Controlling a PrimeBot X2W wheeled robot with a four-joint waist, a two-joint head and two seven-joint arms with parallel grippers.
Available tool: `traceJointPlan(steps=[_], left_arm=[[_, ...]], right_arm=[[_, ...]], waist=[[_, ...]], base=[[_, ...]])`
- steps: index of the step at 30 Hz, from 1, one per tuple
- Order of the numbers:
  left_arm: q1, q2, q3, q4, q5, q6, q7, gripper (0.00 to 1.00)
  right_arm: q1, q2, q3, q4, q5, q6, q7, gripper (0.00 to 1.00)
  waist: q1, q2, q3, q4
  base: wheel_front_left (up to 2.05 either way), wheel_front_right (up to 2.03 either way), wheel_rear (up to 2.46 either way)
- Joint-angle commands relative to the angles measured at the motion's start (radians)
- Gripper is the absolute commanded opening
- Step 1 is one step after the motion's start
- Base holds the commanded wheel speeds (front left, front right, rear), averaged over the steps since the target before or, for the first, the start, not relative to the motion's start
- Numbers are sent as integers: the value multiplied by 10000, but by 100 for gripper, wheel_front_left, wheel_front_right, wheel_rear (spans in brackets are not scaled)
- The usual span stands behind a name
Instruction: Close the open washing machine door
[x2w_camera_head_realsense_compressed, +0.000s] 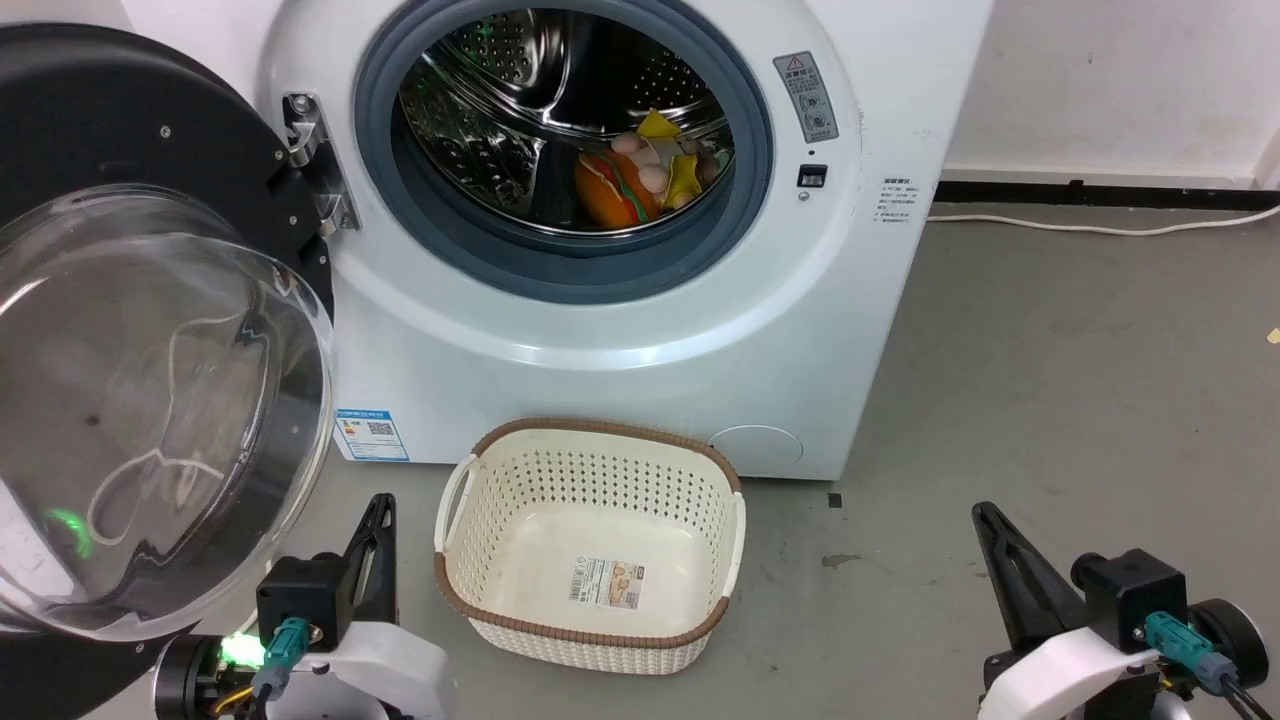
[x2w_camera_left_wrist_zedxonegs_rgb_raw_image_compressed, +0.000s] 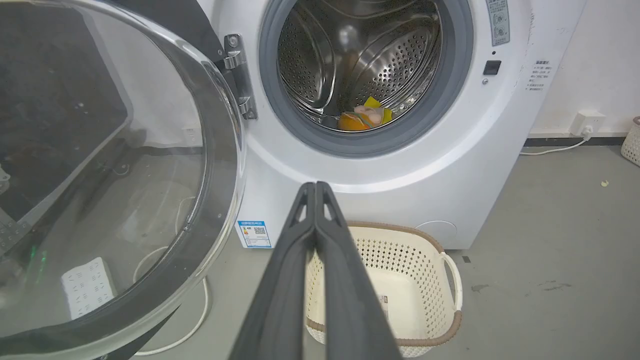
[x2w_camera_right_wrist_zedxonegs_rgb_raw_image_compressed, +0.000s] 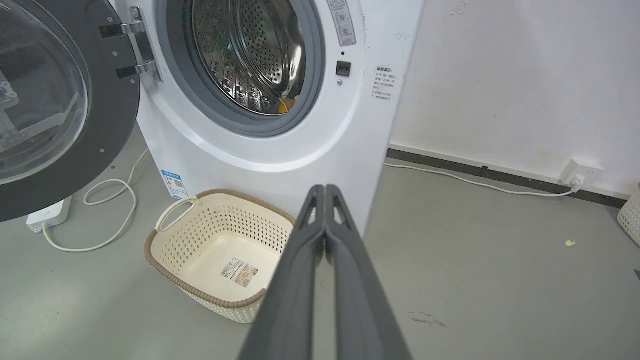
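The white washing machine (x2w_camera_head_realsense_compressed: 640, 330) (x2w_camera_left_wrist_zedxonegs_rgb_raw_image_compressed: 400, 175) (x2w_camera_right_wrist_zedxonegs_rgb_raw_image_compressed: 300, 150) stands ahead with its round opening uncovered. Soft toys (x2w_camera_head_realsense_compressed: 640, 175) lie in the steel drum. The washing machine door (x2w_camera_head_realsense_compressed: 150, 380) (x2w_camera_left_wrist_zedxonegs_rgb_raw_image_compressed: 100, 165) (x2w_camera_right_wrist_zedxonegs_rgb_raw_image_compressed: 55, 100) hangs swung wide to the left on its metal hinge (x2w_camera_head_realsense_compressed: 315, 160), its clear glass bowl bulging toward me. My left gripper (x2w_camera_head_realsense_compressed: 380, 505) (x2w_camera_left_wrist_zedxonegs_rgb_raw_image_compressed: 315, 187) is shut and empty, low at the left, just right of the door's lower rim and apart from it. My right gripper (x2w_camera_head_realsense_compressed: 985, 515) (x2w_camera_right_wrist_zedxonegs_rgb_raw_image_compressed: 325, 190) is shut and empty at the lower right, well away from the machine.
An empty cream perforated basket (x2w_camera_head_realsense_compressed: 590, 540) (x2w_camera_left_wrist_zedxonegs_rgb_raw_image_compressed: 400, 280) (x2w_camera_right_wrist_zedxonegs_rgb_raw_image_compressed: 220, 250) sits on the grey floor in front of the machine, between my arms. A white power strip (x2w_camera_right_wrist_zedxonegs_rgb_raw_image_compressed: 50, 215) and looped cable (x2w_camera_right_wrist_zedxonegs_rgb_raw_image_compressed: 110, 210) lie under the door. A cable (x2w_camera_head_realsense_compressed: 1100, 225) runs along the right wall.
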Motion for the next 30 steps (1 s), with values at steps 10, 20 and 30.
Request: traceJointPlan(steps=[10,20,30], left_arm=[[-1,0,-7,14,-2,-2,-5,100],[-34,0,-88,52,-29,3,-206,100],[-48,0,-140,124,-71,-6,-416,100]], right_arm=[[8,-2,-5,10,11,0,-4,100],[46,2,-164,3,118,1,-206,100],[115,6,-197,24,222,1,-416,100]], waist=[[0,0,0,0],[0,0,8,26],[0,0,-15,277]], base=[[0,0,0],[0,0,0],[0,0,0]])
